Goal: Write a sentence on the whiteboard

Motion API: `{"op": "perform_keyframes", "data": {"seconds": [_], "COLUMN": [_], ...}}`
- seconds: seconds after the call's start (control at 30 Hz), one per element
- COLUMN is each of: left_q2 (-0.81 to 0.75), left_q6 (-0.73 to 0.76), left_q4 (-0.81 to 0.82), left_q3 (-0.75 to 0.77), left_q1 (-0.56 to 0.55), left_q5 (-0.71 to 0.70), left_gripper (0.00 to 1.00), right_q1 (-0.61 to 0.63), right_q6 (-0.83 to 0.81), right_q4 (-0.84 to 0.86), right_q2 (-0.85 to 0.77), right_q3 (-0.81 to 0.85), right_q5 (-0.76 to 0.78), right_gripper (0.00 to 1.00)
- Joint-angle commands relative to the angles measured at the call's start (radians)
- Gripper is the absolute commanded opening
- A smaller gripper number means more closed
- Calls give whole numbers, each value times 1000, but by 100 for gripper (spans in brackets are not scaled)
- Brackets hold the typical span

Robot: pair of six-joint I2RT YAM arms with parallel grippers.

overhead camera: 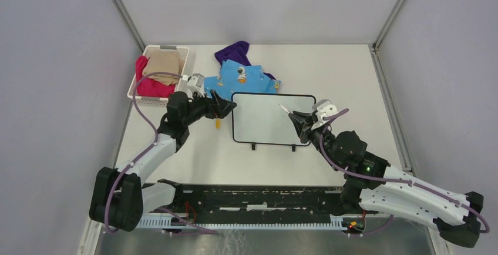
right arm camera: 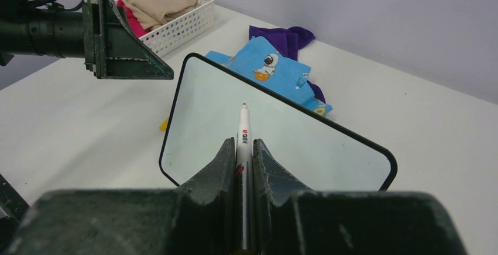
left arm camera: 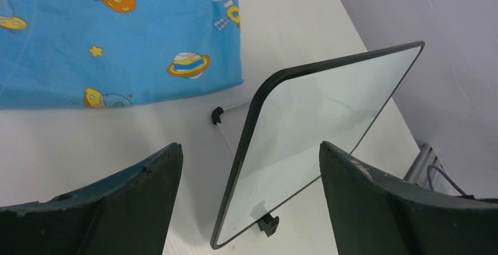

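Black whiteboard (overhead camera: 267, 120) edge (left) near left gripper (overhead camera: 229, 107)

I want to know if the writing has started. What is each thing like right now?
whiteboard: blank, propped up on its little feet.
pen: cap off, held, tip pointing at the board.
right fingers: shut on the pen.
left fingers: open, holding nothing.
basket: filled with folded clothes.
blue cloth: lying flat behind the board.

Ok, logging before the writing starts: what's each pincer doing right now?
Left pincer: open, holding nothing.
Right pincer: closed on the slim white marker pen.
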Motion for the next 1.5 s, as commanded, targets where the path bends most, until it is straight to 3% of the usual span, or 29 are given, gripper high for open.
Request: {"op": "perform_keyframes", "data": {"seconds": [0.0, 0.33, 0.6, 1.2, 1.47], "left_q2": [58, 147, 117, 16, 17], "left_q6": [-75, -85, -33, -70, -85], "left_q4": [80, 80, -9, -56, -44], "left_q3": [0, 9, 17, -36, -48], "left_q1": [5, -2, -155, -162, -162], "left_q5": [125, 156, 65, 27, 69], "left_gripper": [89, 86, 84, 79, 70], "right_q1": [3, 2, 4, 3, 3], "right_q6": [23, 39, 41, 16, 16], "right_q4": [37, 58, 66, 73, 77], "right_q2": [-16, -4, 1, -7, -3], "right_q3": [18, 14, 4, -29, -36], "right_q5": [-33, -46, -36, -18, -11], "right_gripper": [0, 0, 0, 0, 0]}}
